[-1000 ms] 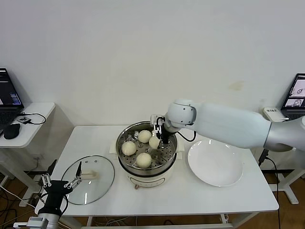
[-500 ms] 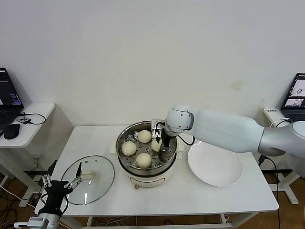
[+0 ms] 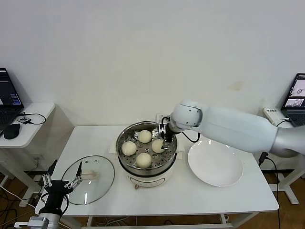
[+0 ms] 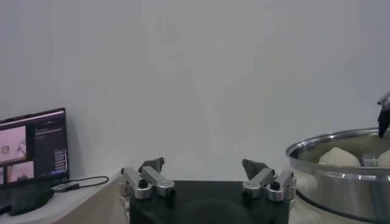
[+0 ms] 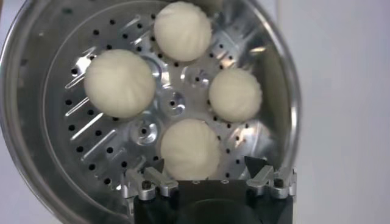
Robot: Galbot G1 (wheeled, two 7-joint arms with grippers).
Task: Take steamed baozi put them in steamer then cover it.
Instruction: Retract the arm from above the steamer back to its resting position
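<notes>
Now released: fourth steamed baozi (image 3: 157, 145) resting on the perforated tray with the other three, no longer pinched as a second ago. All four inside the steamer (image 3: 125, 164) at the table's (image 3: 190, 195) middle. Right claw (image 3: 165, 134) spread wide and empty, still down inside the rim. Best withdrawn straight up, clear of buns and wall. Cover (image 3: 88, 178) lying flat to the left; left claw (image 3: 58, 182) open, empty, near its edge. White plate (image 3: 215, 163) bare.
</notes>
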